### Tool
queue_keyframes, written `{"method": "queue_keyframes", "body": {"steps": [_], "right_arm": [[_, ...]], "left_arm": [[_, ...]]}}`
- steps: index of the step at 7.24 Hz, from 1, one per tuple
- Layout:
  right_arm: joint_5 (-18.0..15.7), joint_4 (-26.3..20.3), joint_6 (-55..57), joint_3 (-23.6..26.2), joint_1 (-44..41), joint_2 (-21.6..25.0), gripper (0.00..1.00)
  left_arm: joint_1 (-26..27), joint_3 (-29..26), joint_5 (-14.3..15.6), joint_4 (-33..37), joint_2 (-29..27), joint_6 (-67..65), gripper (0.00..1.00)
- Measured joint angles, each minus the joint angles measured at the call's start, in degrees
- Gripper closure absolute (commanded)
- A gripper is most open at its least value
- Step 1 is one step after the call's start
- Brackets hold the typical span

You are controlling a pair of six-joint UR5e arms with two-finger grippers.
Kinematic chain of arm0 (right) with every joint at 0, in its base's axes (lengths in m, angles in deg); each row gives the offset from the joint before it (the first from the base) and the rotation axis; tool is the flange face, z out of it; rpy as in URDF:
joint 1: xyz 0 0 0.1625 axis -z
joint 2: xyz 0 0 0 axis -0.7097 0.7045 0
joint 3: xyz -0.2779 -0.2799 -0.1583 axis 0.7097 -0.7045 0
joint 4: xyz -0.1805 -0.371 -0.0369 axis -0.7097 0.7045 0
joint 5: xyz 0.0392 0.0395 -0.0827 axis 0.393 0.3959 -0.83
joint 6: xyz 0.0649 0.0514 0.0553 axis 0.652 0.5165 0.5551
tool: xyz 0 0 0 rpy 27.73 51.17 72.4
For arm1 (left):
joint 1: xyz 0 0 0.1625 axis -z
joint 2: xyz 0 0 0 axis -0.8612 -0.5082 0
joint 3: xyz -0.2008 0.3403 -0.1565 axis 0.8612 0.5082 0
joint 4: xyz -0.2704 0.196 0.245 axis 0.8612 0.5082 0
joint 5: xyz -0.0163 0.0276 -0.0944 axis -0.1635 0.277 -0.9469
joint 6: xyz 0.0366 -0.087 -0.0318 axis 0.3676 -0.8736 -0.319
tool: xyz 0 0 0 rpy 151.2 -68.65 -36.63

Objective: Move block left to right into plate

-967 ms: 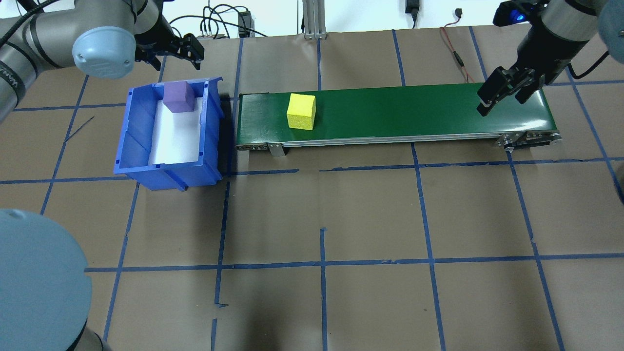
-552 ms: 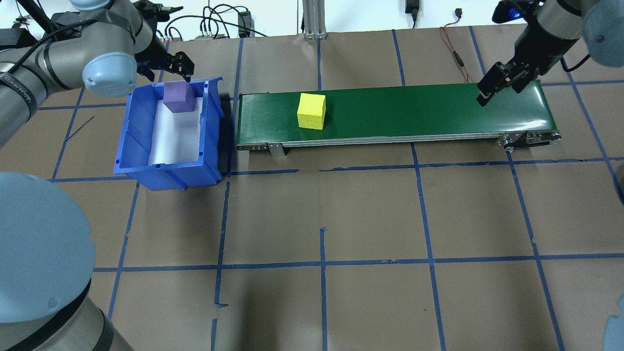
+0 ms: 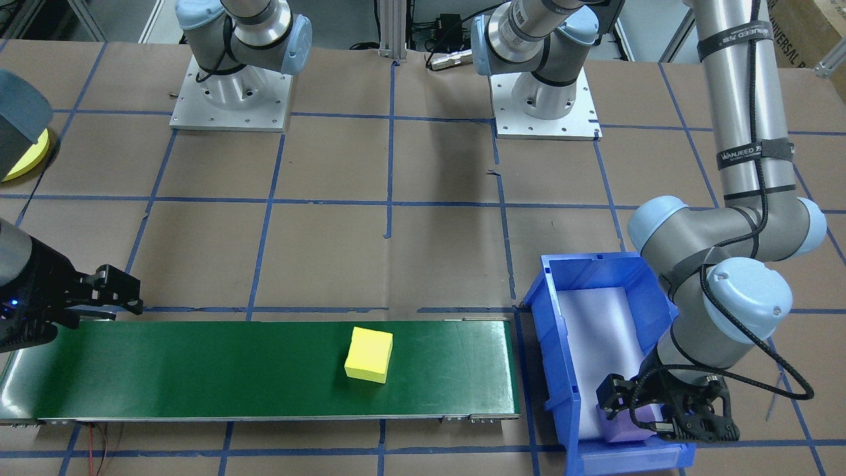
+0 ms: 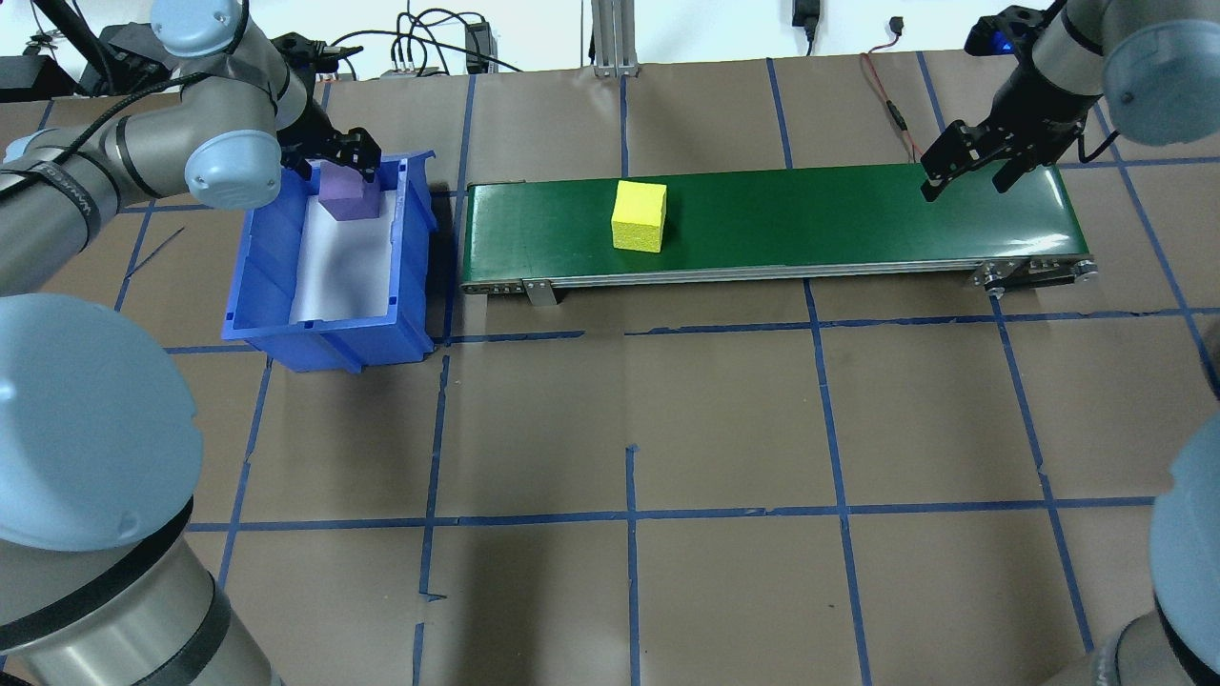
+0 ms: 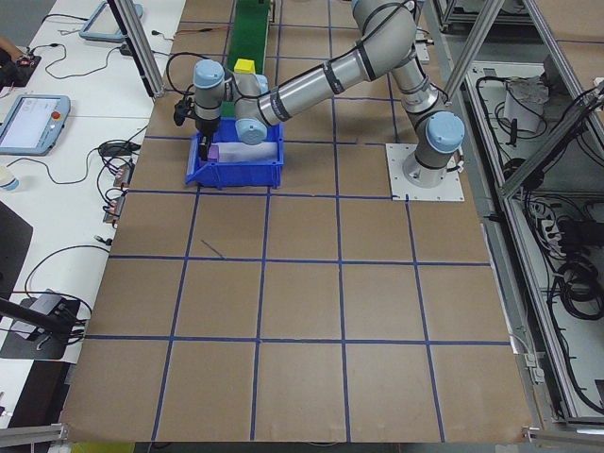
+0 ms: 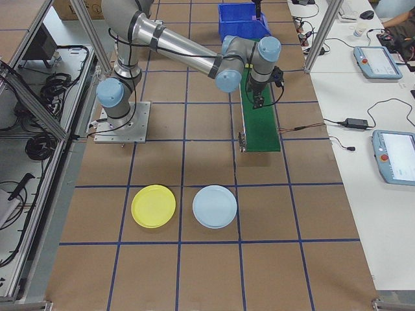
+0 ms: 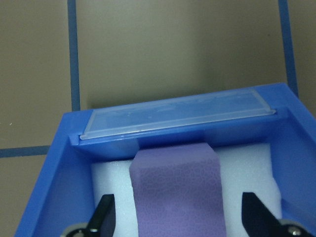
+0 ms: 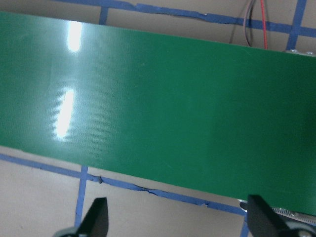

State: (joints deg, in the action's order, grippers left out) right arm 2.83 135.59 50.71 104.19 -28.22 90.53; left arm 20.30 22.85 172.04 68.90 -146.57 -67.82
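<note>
A yellow block point(image 4: 639, 216) point(image 3: 369, 354) rides on the green conveyor belt point(image 4: 810, 214), left of its middle. A purple block point(image 4: 345, 195) point(image 7: 177, 192) sits at the far end of the blue bin point(image 4: 253, 267). My left gripper point(image 4: 334, 164) point(image 7: 180, 217) is open, its fingers still above the purple block. My right gripper point(image 4: 965, 179) point(image 8: 177, 219) hangs open over the belt's right end with nothing between its fingers. The yellow plate point(image 6: 153, 206) lies on the table beyond the belt's right end.
A pale blue plate point(image 6: 214, 206) lies beside the yellow one. The bin stands just off the belt's left end point(image 3: 548, 357). Cables run along the table's far edge point(image 4: 886, 105). Both arm bases point(image 3: 231, 99) stand on the robot's side.
The yellow block has travelled right along the belt. My left gripper came down from behind the bin toward the purple block. My right gripper shifted slightly toward the belt's far edge.
</note>
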Motion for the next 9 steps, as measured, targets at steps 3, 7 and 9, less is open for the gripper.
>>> {"method": "queue_keyframes", "body": {"steps": [3, 7, 9], "right_arm": [[5.36, 1.62, 14.19, -1.56, 0.02, -2.38, 0.0], [12.3, 1.7, 16.39, -4.68, 1.05, -6.25, 0.0], [13.47, 1.67, 14.85, -4.91, 3.17, -7.4, 0.0]], "left_arm": [[-0.03, -0.26, -0.22, -2.14, -1.72, 0.06, 0.09], [-0.04, -0.11, 0.09, -2.49, -2.77, 0.07, 0.34], [-0.04, -0.11, 0.12, -2.25, -2.81, -0.39, 0.37]]}}
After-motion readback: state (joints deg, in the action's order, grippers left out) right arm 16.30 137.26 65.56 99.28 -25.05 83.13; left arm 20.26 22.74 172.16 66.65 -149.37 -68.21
